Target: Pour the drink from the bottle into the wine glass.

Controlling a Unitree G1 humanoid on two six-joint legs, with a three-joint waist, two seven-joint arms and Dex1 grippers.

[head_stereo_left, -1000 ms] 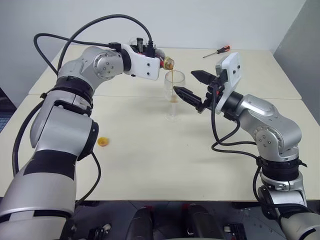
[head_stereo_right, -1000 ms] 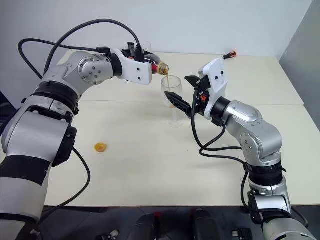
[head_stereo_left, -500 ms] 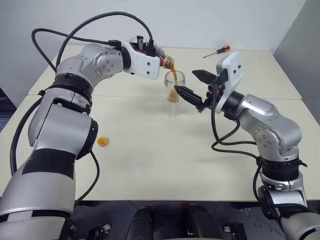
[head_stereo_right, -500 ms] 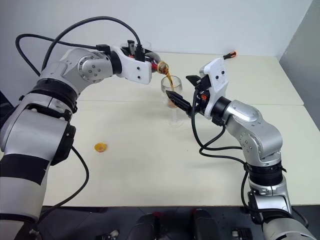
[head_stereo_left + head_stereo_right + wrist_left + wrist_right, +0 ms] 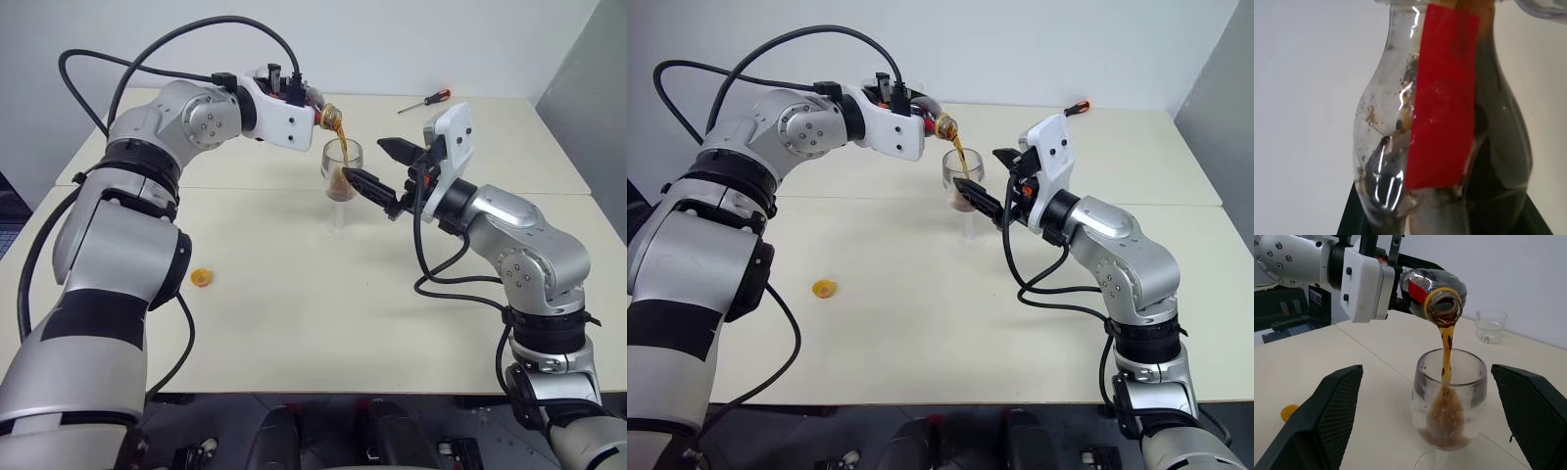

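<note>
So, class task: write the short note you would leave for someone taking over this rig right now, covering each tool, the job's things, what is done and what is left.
Left tool: shut on the bottle, tipped over the wine glass.
Right tool: open, fingers pointing at the glass bowl but short of it, not gripping it.
The drink runs in a brown stream from the bottle mouth into the glass, which stands upright on the table; a pool fills the bottom of the bowl.
The orange cap lies on the table near the left arm.
Done: bottle opened, pour under way.
Left: finish pouring, right the bottle, set it down.
</note>
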